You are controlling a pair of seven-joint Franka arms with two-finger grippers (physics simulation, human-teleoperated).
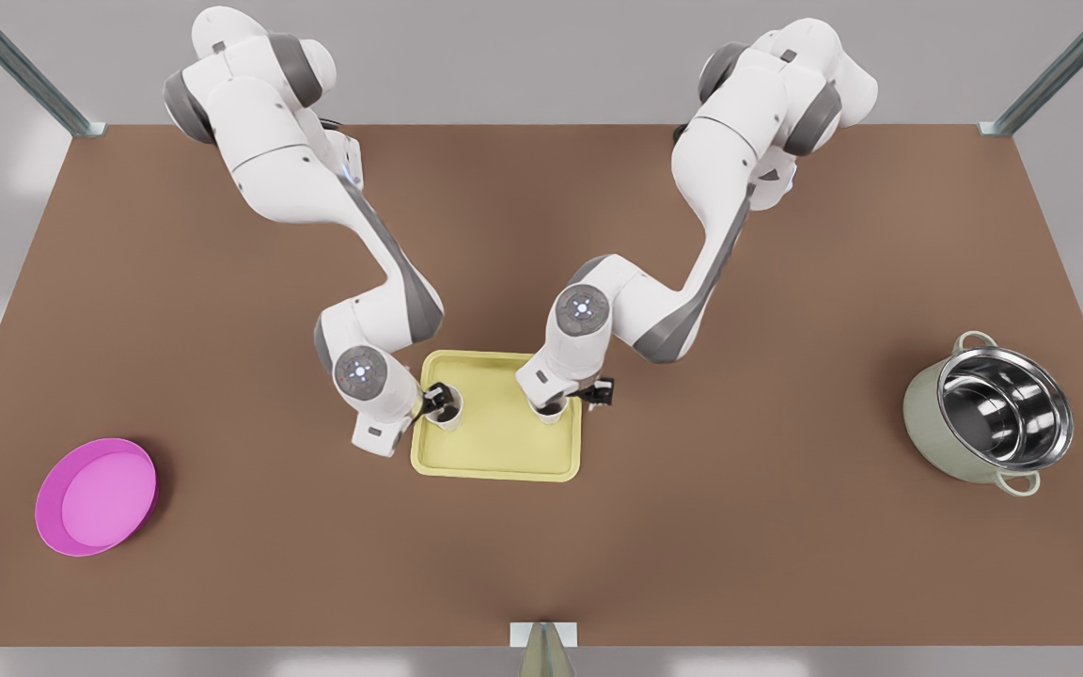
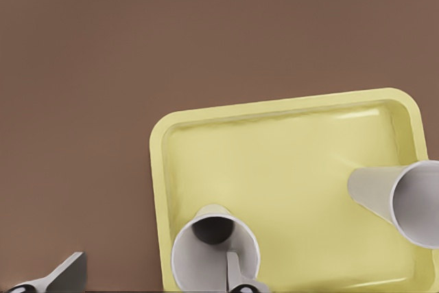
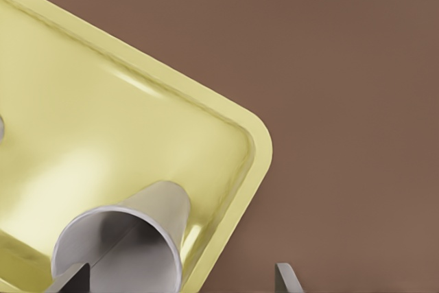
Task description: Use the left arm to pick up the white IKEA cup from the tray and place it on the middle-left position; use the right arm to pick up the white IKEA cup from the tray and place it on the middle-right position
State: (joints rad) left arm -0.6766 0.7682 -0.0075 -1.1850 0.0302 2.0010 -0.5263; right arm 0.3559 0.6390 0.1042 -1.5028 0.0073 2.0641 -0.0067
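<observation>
We see the right cup point(image 1: 551, 410) partly hidden beneath the right gripper point(image 1: 568, 402), and the tray point(image 3: 257, 162) cut off

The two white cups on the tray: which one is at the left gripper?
The cup at the tray's front-view left edge; a finger of the left gripper reaches inside its rim. The other cup is at the right gripper.
</observation>
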